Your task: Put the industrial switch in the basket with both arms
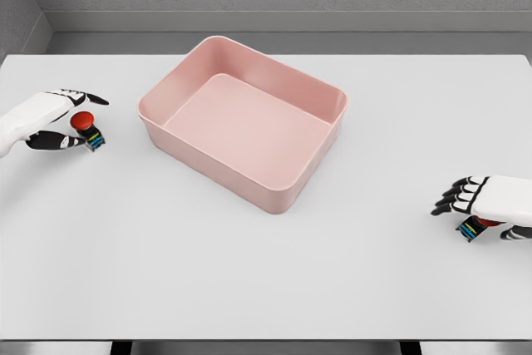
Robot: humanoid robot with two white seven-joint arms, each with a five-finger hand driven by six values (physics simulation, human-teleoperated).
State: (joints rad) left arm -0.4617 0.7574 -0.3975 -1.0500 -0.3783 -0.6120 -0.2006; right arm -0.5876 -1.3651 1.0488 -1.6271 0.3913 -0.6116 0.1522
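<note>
Two switches, one per hand. My left hand (51, 120) curls around a red-button switch (86, 130) at the surface's (266, 288) left edge; my right hand (490, 205) is open over another switch (474, 227) far right. Pink basket (241, 56) sits between, well apart from both.

The left hand (56, 120) is reaching in from the left edge of the frame, a little above mid-height, its white palm facing inward and its black-tipped fingers (87, 98) curling around a small red-topped switch (88, 130). The right hand (486, 205) is coming in at the lower right edge, knuckles up, fingers (455, 195) arching over a second switch (474, 227) but not yet gripping it.
</note>
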